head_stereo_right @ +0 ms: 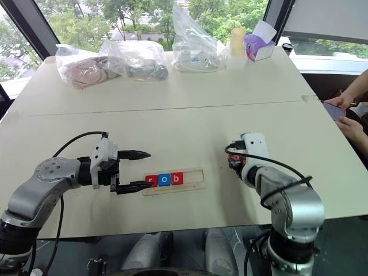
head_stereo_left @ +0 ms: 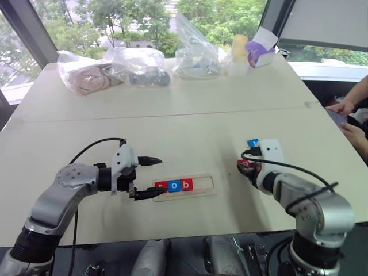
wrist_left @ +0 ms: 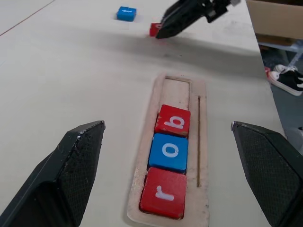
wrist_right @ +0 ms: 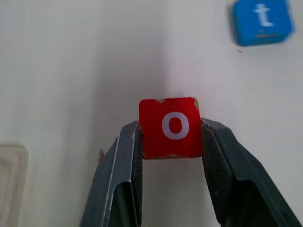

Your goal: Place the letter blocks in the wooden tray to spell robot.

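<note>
Pale bench (head_stereo_left: pixel 190 115) by windows (head_stereo_left: pixel 144 17); plastic bags (head_stereo_left: pixel 115 69) along far edge. Wooden tray (wrist_left: pixel 201 142) holds r, o, b blocks (wrist_left: pixel 169 152). L hand (head_stereo_left: pixel 148 177) released at tray end; R hand (wrist_right: pixel 170 142) clenched on red o block (wrist_right: pixel 170 127), blue t block (wrist_right: pixel 261 20) near.

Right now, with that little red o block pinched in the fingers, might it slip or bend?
Probably stiff: the red o block keeps square edges between the right fingers. It looks light. Its flat sides should grip well, though only its lower part is pinched, so it might twist.
</note>
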Motion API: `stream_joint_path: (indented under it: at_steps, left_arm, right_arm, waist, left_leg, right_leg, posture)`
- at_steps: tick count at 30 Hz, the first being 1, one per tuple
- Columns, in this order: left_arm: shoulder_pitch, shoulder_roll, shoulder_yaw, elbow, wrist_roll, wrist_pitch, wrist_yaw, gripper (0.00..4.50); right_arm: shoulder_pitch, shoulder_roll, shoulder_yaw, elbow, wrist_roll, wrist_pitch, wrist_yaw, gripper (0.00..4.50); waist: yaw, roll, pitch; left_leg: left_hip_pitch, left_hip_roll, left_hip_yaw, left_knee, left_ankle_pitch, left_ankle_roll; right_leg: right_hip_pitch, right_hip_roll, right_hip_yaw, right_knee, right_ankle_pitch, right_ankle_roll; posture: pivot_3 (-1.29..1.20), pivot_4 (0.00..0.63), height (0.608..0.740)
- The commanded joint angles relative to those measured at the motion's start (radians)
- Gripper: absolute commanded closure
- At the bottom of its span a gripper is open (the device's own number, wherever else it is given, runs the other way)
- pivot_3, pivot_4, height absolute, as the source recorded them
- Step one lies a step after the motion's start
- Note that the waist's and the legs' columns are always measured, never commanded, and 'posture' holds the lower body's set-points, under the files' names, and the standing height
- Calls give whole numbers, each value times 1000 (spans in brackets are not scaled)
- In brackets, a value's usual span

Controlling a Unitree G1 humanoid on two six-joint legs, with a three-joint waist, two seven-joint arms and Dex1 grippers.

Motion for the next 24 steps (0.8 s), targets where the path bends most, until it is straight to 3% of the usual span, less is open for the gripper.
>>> stream_joint_path:
  at_steps: [1, 2, 8, 9, 13, 17, 20, 24]
  left_arm:
    - [-9, 0, -2, -2, -1, -20, -13, 0]
    - [-12, 0, -3, 1, 0, -20, -16, 0]
    - [-32, -1, -10, 17, 4, -22, -26, 0]
    - [-33, -1, -11, 18, 4, -24, -27, 0]
    - [-40, 0, -12, 21, 5, -23, -29, 0]
    - [-51, -2, -19, 27, 8, -23, -31, 0]
    - [-59, -6, -21, 24, 6, -18, -26, 0]
    - [-51, -6, -17, 9, 4, -13, -14, 0]
  right_arm:
    - [61, 37, -36, -99, 70, 7, -46, 3356]
    - [72, 42, -38, -105, 83, 7, -59, 3356]
    - [74, 17, -49, -74, 196, 7, -97, 220]
    - [62, -36, -43, -59, 235, 7, -68, 42]
    - [-4, -325, -4, 15, 366, 7, 104, 42]
    - [33, -762, 167, 204, 260, -434, 503, 42]
    - [83, -881, 256, 338, 151, -792, 703, 42]
    - [58, -881, 330, 525, 72, -1056, 861, 42]
  waist:
    - [4, 0, 0]
    - [5, 0, 0]
    - [5, 0, 0]
    - [5, 0, 0]
    - [5, 0, 0]
    - [9, 1, 1]
    - [7, 0, 1]
    - [4, 0, 1]
  left_leg:
    - [0, 0, -1, 0, 0, 0]
    - [1, 0, -1, 0, 0, 0]
    - [0, 0, 0, 0, 0, 0]
    - [0, 0, 0, 0, 0, 0]
    - [0, -1, 1, 1, 0, 0]
    - [-1, 0, 0, 1, 0, 1]
    - [-1, 1, 0, 0, -1, 2]
    - [-1, 1, 1, 0, -2, 3]
  right_leg:
    - [0, 0, -1, 0, 0, 0]
    - [1, 0, -1, 0, 0, 0]
    - [1, 0, -1, 0, 0, 0]
    - [1, 0, -1, 0, 0, 0]
    - [1, 0, -1, -1, 0, 0]
    - [3, 0, -3, -3, -2, -1]
    - [7, 1, -5, -9, -2, 3]
    - [8, 0, -4, -11, -2, 4]
  posture:
    - [0, 150, 740]
    - [0, 150, 740]
    - [0, 150, 740]
    - [0, 150, 740]
    - [0, 150, 740]
    - [0, 150, 740]
    - [0, 150, 740]
    - [0, 150, 740]
